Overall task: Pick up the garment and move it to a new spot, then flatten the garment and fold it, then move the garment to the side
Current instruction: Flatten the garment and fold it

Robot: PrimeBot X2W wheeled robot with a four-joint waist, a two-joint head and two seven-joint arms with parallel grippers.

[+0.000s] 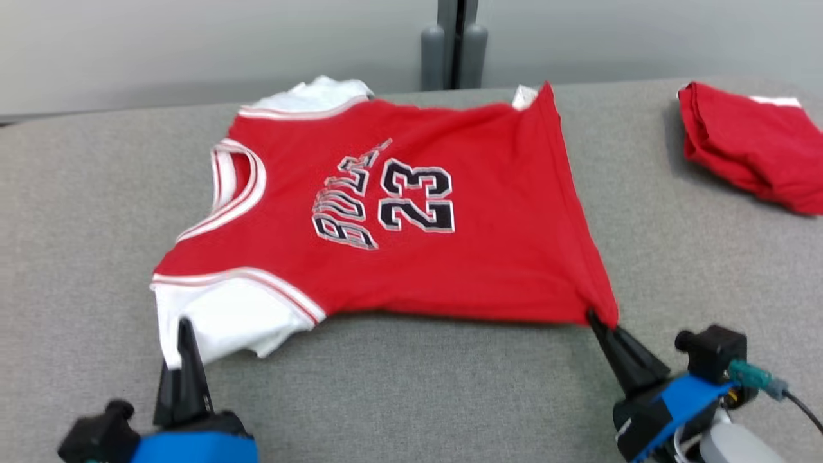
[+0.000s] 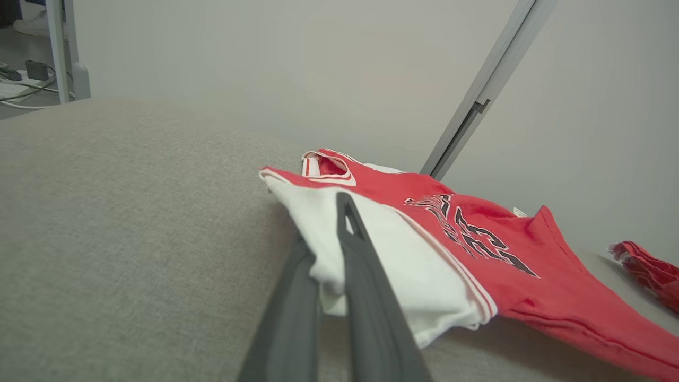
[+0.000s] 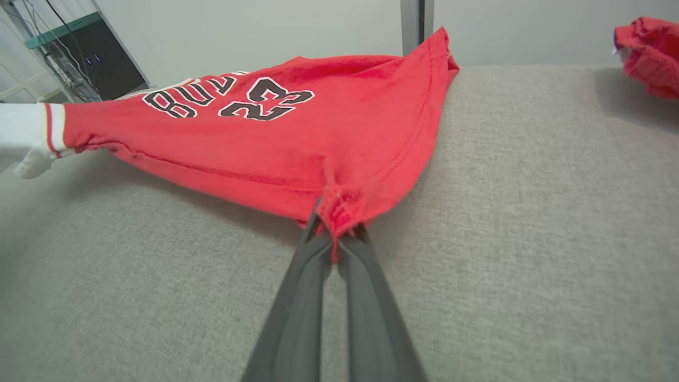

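Left gripper [image 1: 186, 334]: jaws pinched almost together on the edge of the white sleeve [image 1: 218, 315], with cloth running between the fingers. Right gripper [image 1: 598, 325]: jaws fully together on the near hem corner [image 1: 604, 308], red cloth bunched at the tips. Item: jersey [image 1: 411, 257], red with white sleeves, numbered 23, spread front up on the grey table [image 1: 411, 399], collar toward the robot's left and hem toward its right. The near edge is drawn taut between the two grips and appears slightly lifted; the far edge rests on the table. Handling, judged: light, soft, limp knit that will sag wherever unsupported and wrinkle readily. It is not fragile, and it is likely to ruck if dragged over the textured cover. Hold points, judged: seamed edges and corners (cuff, hem corner, shoulders), where doubled cloth gives a thin pinch something to bite. A mid-panel pinch risks slipping or catching both layers. Also present: second red garment [image 1: 752, 148], bundled, far right, well apart.
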